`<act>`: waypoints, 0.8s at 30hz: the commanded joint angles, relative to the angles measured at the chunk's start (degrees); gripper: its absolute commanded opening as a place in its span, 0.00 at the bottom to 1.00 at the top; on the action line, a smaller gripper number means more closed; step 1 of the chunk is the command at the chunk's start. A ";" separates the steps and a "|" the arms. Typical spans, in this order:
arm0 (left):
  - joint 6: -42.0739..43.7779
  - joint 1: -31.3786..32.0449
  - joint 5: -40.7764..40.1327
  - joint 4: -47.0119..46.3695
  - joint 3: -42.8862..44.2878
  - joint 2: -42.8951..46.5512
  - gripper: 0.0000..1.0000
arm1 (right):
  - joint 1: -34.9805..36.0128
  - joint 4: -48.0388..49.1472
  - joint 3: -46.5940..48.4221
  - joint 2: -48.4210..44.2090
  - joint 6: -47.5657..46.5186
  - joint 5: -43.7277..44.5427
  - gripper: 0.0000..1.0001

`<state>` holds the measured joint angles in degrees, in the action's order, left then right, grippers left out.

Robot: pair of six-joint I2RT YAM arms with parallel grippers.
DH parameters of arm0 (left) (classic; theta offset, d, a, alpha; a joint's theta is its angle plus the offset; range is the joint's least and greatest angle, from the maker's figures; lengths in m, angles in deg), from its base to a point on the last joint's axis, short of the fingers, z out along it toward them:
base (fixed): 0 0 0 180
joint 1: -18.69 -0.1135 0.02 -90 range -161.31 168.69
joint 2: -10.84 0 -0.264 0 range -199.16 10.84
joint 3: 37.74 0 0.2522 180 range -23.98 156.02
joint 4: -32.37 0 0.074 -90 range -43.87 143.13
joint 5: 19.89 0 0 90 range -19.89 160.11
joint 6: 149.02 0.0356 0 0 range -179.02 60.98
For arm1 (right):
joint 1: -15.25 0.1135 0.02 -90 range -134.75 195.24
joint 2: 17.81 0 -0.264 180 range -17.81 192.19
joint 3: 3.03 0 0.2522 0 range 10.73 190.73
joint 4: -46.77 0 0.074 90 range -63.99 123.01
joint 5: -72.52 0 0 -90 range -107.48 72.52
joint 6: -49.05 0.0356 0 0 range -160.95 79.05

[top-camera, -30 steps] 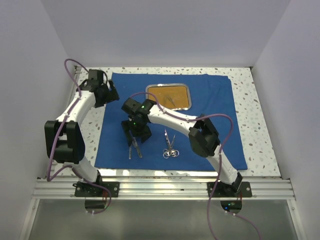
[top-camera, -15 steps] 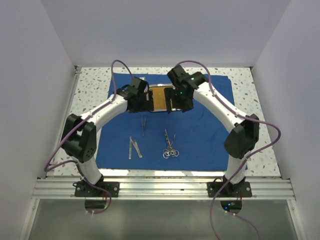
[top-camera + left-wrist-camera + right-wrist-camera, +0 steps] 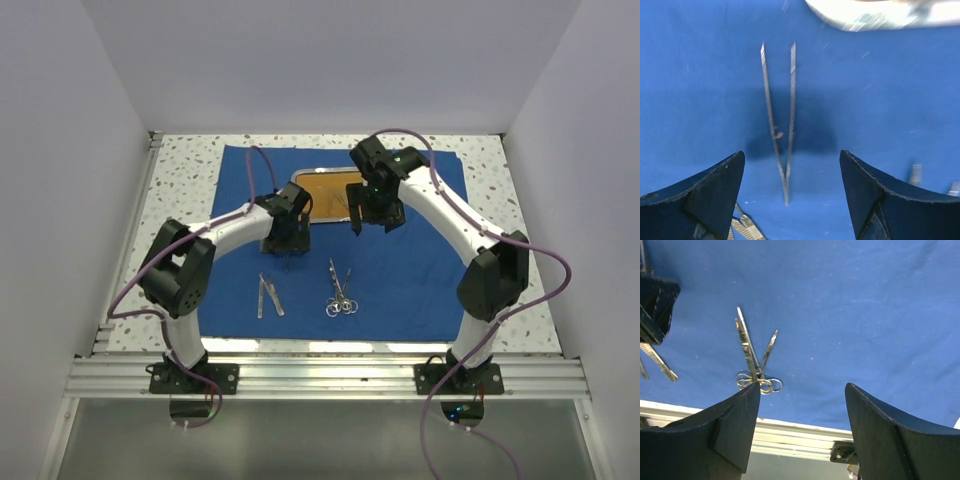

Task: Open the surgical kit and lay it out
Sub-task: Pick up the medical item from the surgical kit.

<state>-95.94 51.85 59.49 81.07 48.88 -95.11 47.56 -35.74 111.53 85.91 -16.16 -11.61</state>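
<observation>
The blue cloth (image 3: pixel 420 270) lies spread flat across the desk (image 3: pixel 185 190), with the steel tray (image 3: pixel 325 172) on it toward the far edge. Two ring-handled tools (image 3: pixel 340 295) and a pair of flat ones (image 3: pixel 268 296) lie on the cloth nearer the front edge.

The left claw (image 3: pixel 791 154) hangs with its jaws wide apart and empty, straddling a pair of tweezers (image 3: pixel 786 182) that lies on the cloth just in front of the tray. The tweezers' joined end points toward the front edge. The right claw (image 3: pixel 802 387) is also wide apart and holds nothing. It sits above bare cloth on the right side of the tray.

The step in hand looks like placing these tweezers with the others. To do it well, the left claw should come straight down and close across both thin arms near the middle. The cloth should not be pinched up with them. The tweezers would best go beside the row at the front, apart from their neighbours.
</observation>
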 commanded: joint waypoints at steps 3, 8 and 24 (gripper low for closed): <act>-0.43 0.41 -0.73 -2.77 -3.86 0.49 0.76 | -0.85 -1.82 1.68 -1.16 -1.59 0.81 0.73; -0.08 0.32 0.41 -4.00 -4.04 -1.10 0.40 | -1.03 -3.75 6.07 1.74 -1.68 0.81 0.72; -5.69 2.86 -3.44 4.78 10.89 2.33 0.00 | -1.82 -4.99 2.05 -9.74 -1.33 6.95 0.71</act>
<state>-97.82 52.69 58.71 83.51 54.69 -96.75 46.56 -39.28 114.37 83.95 -16.57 -8.66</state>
